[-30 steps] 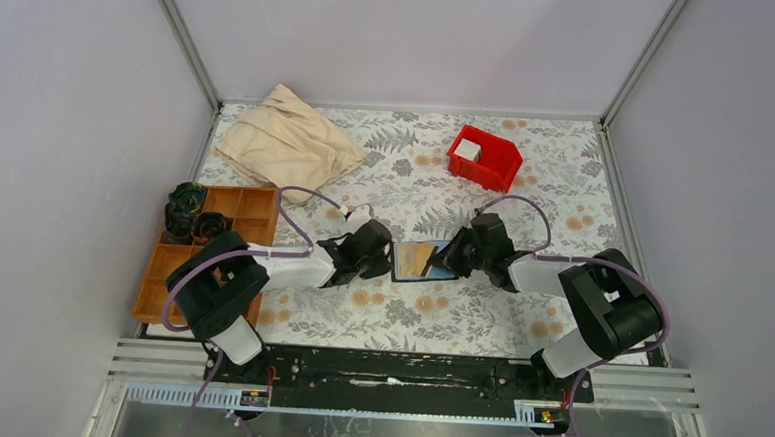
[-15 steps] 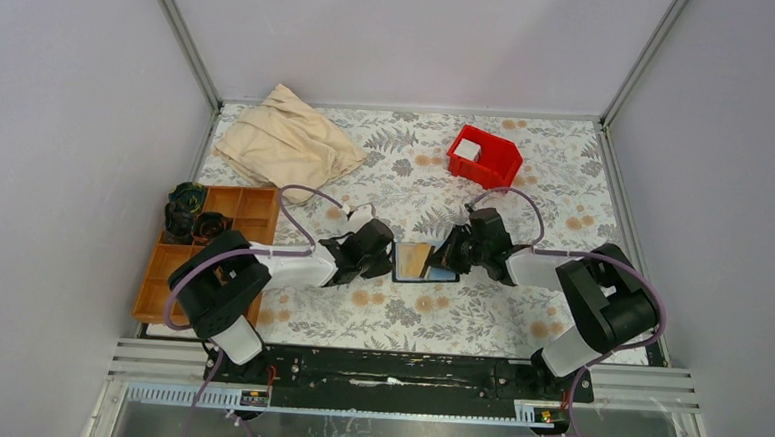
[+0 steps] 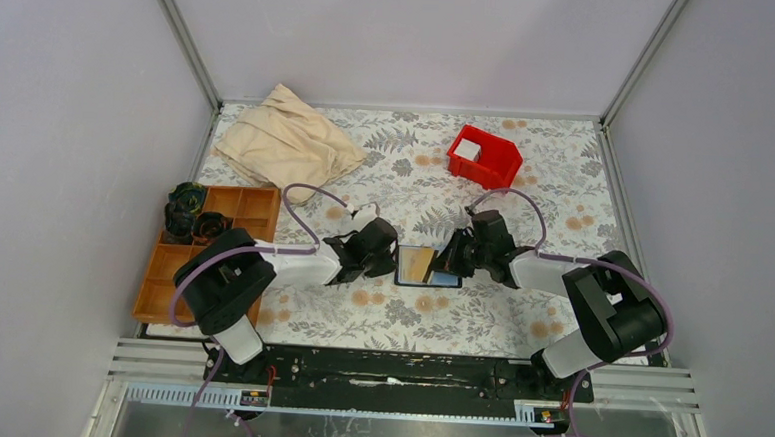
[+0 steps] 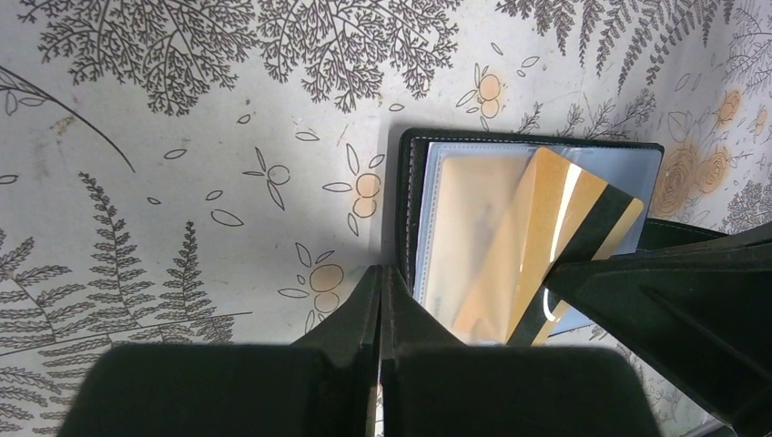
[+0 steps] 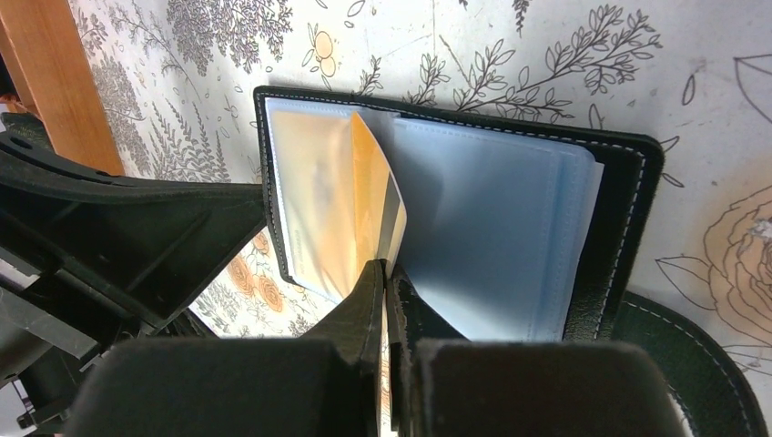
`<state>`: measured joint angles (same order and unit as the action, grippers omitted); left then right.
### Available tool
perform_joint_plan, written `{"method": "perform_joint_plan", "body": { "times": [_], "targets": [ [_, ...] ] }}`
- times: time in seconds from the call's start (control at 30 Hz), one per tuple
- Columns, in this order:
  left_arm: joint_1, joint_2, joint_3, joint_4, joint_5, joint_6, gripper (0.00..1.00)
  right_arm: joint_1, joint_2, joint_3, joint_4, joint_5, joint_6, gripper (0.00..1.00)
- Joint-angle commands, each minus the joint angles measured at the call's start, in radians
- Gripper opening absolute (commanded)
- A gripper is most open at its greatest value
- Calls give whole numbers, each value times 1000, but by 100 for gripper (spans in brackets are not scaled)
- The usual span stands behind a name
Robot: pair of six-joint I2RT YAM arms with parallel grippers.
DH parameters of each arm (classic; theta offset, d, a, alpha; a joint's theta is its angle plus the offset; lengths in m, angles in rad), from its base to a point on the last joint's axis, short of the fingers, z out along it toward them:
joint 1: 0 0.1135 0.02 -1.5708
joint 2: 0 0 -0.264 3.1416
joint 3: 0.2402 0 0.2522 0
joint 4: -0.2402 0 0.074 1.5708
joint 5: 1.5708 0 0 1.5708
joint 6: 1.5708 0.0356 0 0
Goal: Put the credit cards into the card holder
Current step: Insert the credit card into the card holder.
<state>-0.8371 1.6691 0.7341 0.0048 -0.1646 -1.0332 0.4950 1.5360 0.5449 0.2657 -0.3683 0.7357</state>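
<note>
Your right gripper (image 5: pixel 387 273) is pinching a tan card (image 5: pixel 369 182) by its lower edge, jaws pressed tight on it. The card stands tilted over the open card holder (image 5: pixel 619 218), which lies flat on the bench (image 3: pixel 396 179) between the two arms, with the card's far corner down among the clear sleeves (image 5: pixel 492 228). Your left gripper (image 4: pixel 380 282) is pressed together on nothing, its tip at the holder's left edge; you cannot tell whether it is bearing down on the cover.

You look to be mid-insertion. Next, lay the card flatter so it lines up with a sleeve mouth. Then slide it in along the sleeve and keep the holder from skating away. Let go only once the card is seated.
</note>
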Motion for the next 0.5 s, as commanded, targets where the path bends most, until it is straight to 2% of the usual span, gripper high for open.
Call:
{"method": "perform_joint_plan", "body": {
  "times": [0.0, 0.47],
  "targets": [
    [-28, 152, -76, -261, 64, 39, 0, 17, 16, -42, -174, -73, -73, 0],
    [-28, 181, -66, -257, 57, 42, 0, -26, 14, -32, -261, -93, -139, 0]
  ]
}}
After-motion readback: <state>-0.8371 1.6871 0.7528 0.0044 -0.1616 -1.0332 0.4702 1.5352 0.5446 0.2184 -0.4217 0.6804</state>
